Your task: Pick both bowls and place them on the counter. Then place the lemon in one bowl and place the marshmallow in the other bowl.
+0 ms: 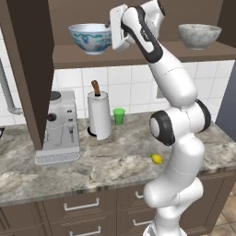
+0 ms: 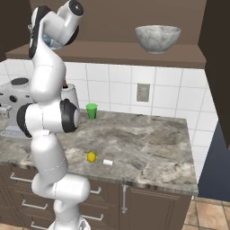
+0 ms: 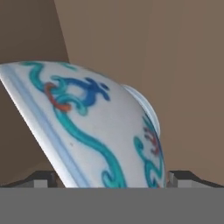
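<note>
The white arm reaches up to the brown wooden shelf [image 1: 92,59] above the tabletop, and its gripper [image 1: 112,28] sits at the right side of the wide white bowl with blue and red painted pattern [image 1: 91,38]. In the hand view that patterned bowl [image 3: 87,131] looms very close, tilted across the picture, with a dark finger tip [image 3: 41,178] low on each side of it; the jaws stand released, spread wide on either side of the bowl, and whether they touch it cannot be told. The bowl rests upright on the shelf towards its left end.

The wide grey-white marbled stone-look bowl [image 2: 157,38] stands upright on the same shelf towards its right end, well apart from the patterned one.

On the long grey-brown marbled stone tabletop [image 2: 148,143] the small yellow oval lemon [image 2: 91,156] lies near the front edge, and the tiny white short cylinder of marshmallow [image 2: 107,162] lies just beside it, apart from it, on the side towards the right end.

Near the back wall stand a small green cup [image 1: 119,115], a white paper-towel roll on a holder with a brown knob [image 1: 99,115] just beside it, and a silver coffee machine [image 1: 60,129] further towards the left end.
</note>
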Controlling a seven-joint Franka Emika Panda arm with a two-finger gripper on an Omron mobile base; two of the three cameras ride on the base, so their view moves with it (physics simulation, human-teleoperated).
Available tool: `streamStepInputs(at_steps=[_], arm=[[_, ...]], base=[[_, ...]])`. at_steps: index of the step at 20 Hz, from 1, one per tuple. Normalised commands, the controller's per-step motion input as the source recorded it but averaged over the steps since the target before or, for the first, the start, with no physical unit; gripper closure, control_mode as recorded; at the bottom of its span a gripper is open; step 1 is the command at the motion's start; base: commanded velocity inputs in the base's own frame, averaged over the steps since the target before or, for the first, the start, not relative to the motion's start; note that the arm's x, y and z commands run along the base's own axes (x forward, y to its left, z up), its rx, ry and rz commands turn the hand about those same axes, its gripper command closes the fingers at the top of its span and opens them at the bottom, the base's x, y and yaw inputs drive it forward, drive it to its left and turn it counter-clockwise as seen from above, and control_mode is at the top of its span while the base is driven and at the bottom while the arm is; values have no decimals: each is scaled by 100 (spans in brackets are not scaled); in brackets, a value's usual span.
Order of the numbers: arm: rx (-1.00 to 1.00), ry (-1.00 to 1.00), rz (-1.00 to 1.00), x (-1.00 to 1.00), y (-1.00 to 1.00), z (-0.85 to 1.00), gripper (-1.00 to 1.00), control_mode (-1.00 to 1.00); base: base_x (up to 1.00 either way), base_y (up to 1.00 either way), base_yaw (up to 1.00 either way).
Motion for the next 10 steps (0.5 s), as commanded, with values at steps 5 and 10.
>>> streamStepInputs(at_steps=[5, 10], arm=[[0, 0, 2, 11, 1, 0, 100, -100], [-3, 1, 2, -11, 0, -12, 100, -100]], base=[[0, 0, 0], [0, 0, 0]])
